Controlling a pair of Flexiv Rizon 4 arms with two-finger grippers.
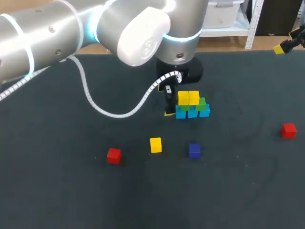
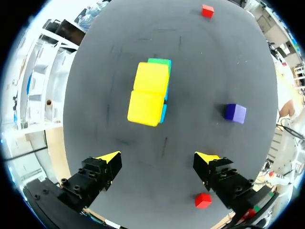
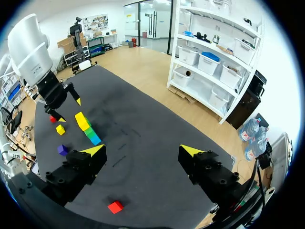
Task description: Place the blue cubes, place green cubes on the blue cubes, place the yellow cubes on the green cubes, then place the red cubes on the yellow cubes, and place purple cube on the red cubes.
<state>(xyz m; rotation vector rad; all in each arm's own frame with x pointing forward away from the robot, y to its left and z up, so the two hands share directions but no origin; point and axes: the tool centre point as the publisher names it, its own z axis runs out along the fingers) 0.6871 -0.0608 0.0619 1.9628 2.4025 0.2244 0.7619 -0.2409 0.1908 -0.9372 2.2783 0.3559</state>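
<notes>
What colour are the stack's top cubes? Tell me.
The top cubes are yellow, clearest in the left wrist view.

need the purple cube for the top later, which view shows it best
Left wrist view: the purple cube is large and unobstructed. Head view shows the cube smaller; right wrist view shows it tiny.

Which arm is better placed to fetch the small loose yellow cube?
Left. The left pincer, open, hangs beside the cube stack, near the small loose yellow cube; the right pincer is far away from both.
</notes>
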